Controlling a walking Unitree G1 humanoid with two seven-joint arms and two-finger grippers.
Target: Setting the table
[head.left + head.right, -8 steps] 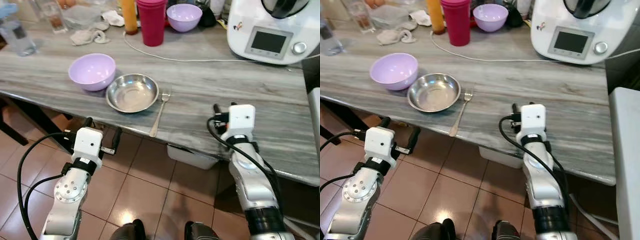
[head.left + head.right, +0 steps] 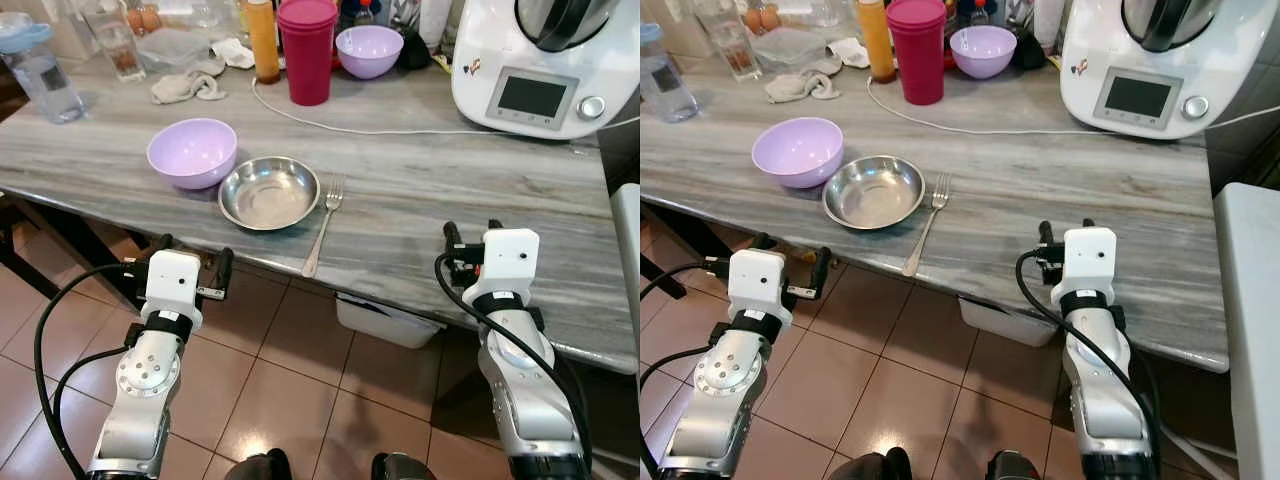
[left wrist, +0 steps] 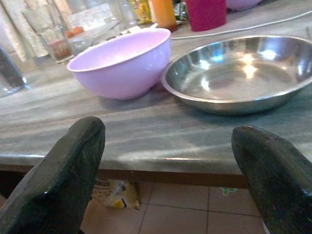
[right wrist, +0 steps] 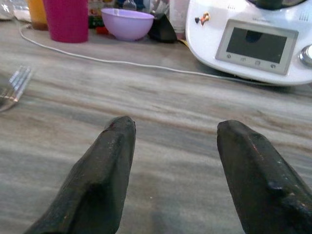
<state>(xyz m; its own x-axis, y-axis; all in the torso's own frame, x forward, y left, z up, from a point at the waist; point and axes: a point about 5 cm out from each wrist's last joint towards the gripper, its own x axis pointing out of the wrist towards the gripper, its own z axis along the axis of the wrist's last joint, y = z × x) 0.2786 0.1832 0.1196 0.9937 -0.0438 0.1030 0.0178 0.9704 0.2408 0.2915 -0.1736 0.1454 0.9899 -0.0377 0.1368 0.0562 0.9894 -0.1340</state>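
Left eye view: grey worktop (image 2: 420, 190) carries a lilac bowl (image 2: 192, 152), touching or just beside it a steel dish (image 2: 269, 192), and a fork (image 2: 321, 222) just beside the dish, handle reaching the near edge. Left tool (image 2: 190, 268) hangs just in front of the edge, fingers apart, holding nothing.

Right eye view: right tool (image 2: 1064, 232) sits over the near edge, well apart from the fork; fingers apart, nothing held. A magenta cup (image 2: 917, 49), second lilac bowl (image 2: 982, 50) and white kitchen machine (image 2: 1150, 60) stand at the back.

Left wrist view: fingers (image 3: 63, 180) wide apart, aimed at bowl and dish from just above edge level.

Right wrist view: fingers (image 4: 102, 175) apart over bare worktop; fork tines at the frame edge.

Step, judged: place setting looks laid; arms seem to be clearing.

Doing it well: keep both tools low and apart, clear of the fork handle, which a brush could tip off.

Change from 0.5 s back: whole scene shifted down-frame, so the camera moved; the left tool sits slightly nearer the worktop, the right one has moved mostly to the right, and the dishes keep their arrangement.
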